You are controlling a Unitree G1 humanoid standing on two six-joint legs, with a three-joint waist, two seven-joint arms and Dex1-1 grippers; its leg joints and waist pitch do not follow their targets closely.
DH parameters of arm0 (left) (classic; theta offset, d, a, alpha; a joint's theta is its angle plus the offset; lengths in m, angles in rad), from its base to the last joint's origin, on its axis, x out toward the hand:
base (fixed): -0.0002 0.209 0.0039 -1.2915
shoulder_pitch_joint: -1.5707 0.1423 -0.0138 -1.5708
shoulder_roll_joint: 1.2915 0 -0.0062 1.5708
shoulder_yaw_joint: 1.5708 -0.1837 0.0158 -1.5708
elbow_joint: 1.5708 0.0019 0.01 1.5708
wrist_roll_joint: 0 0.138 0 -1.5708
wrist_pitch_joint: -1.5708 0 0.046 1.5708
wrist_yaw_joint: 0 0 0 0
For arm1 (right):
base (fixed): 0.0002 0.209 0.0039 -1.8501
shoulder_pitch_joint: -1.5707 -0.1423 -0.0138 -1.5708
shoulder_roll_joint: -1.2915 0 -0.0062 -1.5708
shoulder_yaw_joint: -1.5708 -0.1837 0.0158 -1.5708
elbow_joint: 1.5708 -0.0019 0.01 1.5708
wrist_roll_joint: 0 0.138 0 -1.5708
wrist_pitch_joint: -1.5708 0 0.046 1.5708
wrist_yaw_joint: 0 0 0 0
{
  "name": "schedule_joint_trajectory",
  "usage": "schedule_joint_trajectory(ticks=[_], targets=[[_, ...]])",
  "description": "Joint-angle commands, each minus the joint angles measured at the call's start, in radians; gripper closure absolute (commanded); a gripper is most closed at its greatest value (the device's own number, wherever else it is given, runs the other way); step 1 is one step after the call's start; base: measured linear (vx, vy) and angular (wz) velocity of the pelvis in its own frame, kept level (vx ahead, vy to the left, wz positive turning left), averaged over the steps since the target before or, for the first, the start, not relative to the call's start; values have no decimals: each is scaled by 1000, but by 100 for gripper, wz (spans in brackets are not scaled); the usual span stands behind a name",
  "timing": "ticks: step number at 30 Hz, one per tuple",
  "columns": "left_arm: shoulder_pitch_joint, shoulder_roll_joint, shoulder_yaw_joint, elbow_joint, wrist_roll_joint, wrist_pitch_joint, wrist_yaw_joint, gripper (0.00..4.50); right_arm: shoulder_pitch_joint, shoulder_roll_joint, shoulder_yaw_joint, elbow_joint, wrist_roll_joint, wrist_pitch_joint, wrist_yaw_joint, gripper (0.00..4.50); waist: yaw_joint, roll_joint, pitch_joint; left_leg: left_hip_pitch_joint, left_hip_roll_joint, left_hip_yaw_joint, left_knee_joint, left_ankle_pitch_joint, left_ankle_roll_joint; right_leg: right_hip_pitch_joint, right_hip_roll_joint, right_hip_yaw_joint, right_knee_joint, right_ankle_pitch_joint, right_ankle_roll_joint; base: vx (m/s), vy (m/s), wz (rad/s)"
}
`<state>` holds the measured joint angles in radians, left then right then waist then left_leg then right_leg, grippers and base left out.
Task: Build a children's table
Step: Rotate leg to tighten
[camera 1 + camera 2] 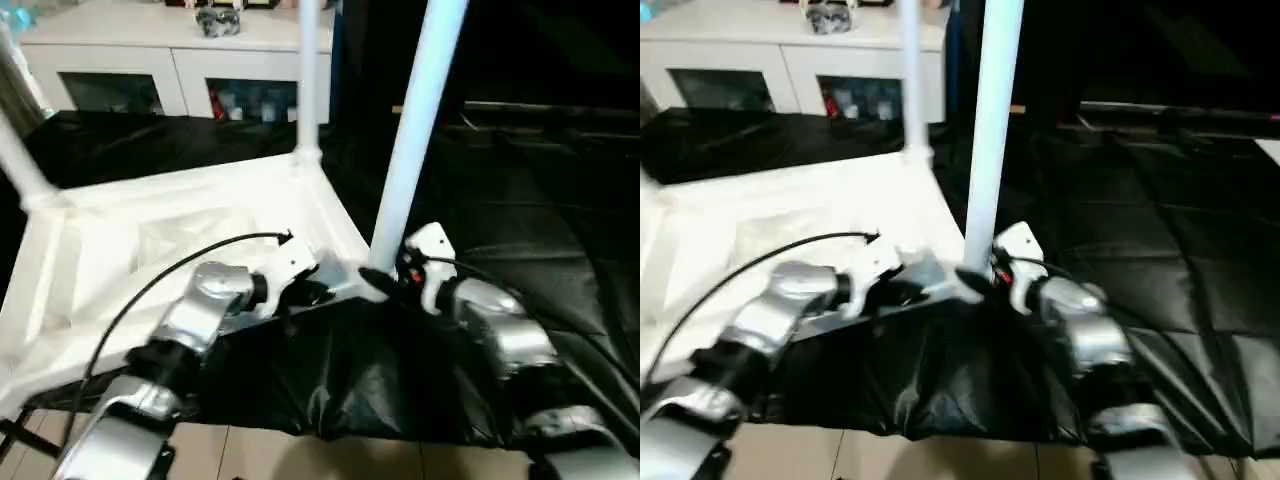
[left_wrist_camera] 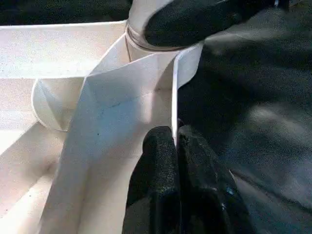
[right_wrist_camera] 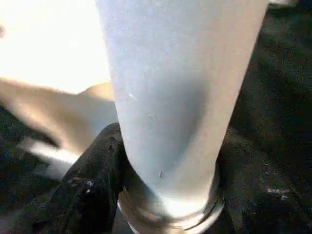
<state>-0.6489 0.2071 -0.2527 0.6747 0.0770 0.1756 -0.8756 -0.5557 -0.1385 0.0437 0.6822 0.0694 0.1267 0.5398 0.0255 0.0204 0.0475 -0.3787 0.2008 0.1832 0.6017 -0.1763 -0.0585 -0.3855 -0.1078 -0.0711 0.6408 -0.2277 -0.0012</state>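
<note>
Right claw around leg; black sheet underneath.

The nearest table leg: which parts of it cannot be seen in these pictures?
- Nearest leg: its upper end, cut off by the top edge in both eye views.
- Its corner socket: partly covered by the right gripper; in the left wrist view, one black finger covers it.

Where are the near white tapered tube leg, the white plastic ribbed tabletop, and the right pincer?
Near white tapered tube leg [image 1: 415, 130]: left eye view, mid-shaft.
White plastic ribbed tabletop [image 1: 150, 240]: left eye view, upturned underside.
Right pincer [image 3: 168, 195]: right wrist view, between its black fingers, around the leg's base.
</note>
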Motion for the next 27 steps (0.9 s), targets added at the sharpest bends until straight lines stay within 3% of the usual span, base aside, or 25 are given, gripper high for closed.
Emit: schedule_joint_trajectory(ticks=[1, 4, 6, 13, 16, 18, 23, 27], targets=[[-56, -76, -16, 19, 8, -9, 94, 450, -18, 101, 72, 69, -47, 16, -74, 203, -3, -6, -53, 17, 23, -15, -85, -323, -24, 25, -39, 41, -110, -321, -179, 0, 0, 0], [-67, -91, -17, 32, 15, -21, 110, 450, -39, 132, 75, 89, -51, -11, -91, 203, -3, -7, -55, 16, 23, -13, -85, -321, -19, 25, -36, 41, -109, -285, -182, 0, 0, 0], [-62, -86, -20, 23, 13, -37, 86, 450, -41, 132, 73, 78, -29, -25, -45, 152, 0, -7, -61, 12, 25, -13, -85, -270, 2, 34, -36, 41, -102, -191, -198, 0, 0, 0], [-21, -47, -30, -20, -18, -107, -38, 450, -32, 61, 57, 45, 7, -14, 92, 96, 1, -8, -66, 8, 24, -5, -76, -198, 58, 42, -37, 42, -93, -49, -247, 0, 0, 0], [-4, -30, -29, -41, -39, -122, -85, 450, -24, 15, 65, 32, -1, -17, 157, 62, 5, -4, -66, 9, 26, -3, -74, -179, 69, 41, -36, 43, -91, -30, -258, 0, 0, 0], [13, 0, -31, -58, -49, -129, -135, 450, -5, -69, 101, -2, -7, -42, 296, 62, 10, -5, -66, 11, 28, -2, -73, -182, 73, 43, -34, 42, -91, -28, -264, 0, 0, 0], [22, 31, -25, -66, -58, -137, -194, 450, 14, -150, 117, -45, 7, -56, 459, 62, 19, -7, -61, 14, 32, 2, -78, -224, 60, 39, -34, 43, -97, -100, -254, 0, 0, 0], [31, 61, -21, -82, -66, -138, -251, 450, 28, -205, 125, -79, 28, -48, 575, 76, 21, -8, -62, 13, 33, 3, -76, -216, 66, 37, -34, 44, -95, -95, -257, 0, 0, 0]])
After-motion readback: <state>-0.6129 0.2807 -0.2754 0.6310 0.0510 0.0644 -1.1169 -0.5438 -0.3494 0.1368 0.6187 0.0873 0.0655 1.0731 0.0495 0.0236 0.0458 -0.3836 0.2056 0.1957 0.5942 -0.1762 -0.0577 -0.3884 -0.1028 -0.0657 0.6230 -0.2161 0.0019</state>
